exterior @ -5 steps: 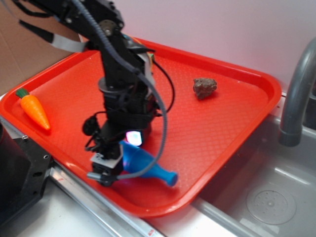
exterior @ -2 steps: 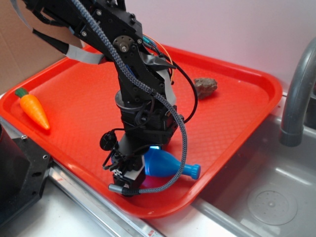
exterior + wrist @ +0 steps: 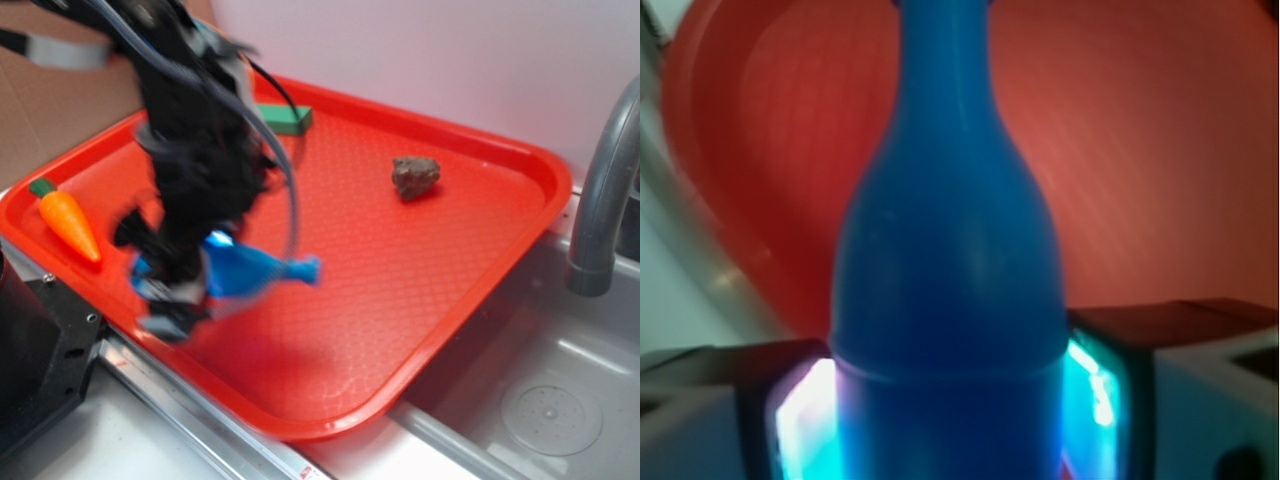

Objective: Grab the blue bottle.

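A: What's the gripper doing?

B: It's clamped on the blue bottle. In the wrist view the bottle's wide base sits squeezed between the two pads, neck pointing away. A second ago the bottle lay on the red tray near its front edge with the gripper down over its base; now the bottle is up off the tray, carried left and tilted, neck toward the right. The arm is blurred, so it's moving quickly.

A: So the grab is made?

B: I'd judge so. The bottle rides with the gripper, so the hold seems firm.

A: Anything else shifted?

B: No. The toy carrot stays at the tray's left edge, the brown lump far right, a green block at the far side. The faucet stands right.

A: Any brands or writing?

B: None readable anywhere; the bottle is plain.
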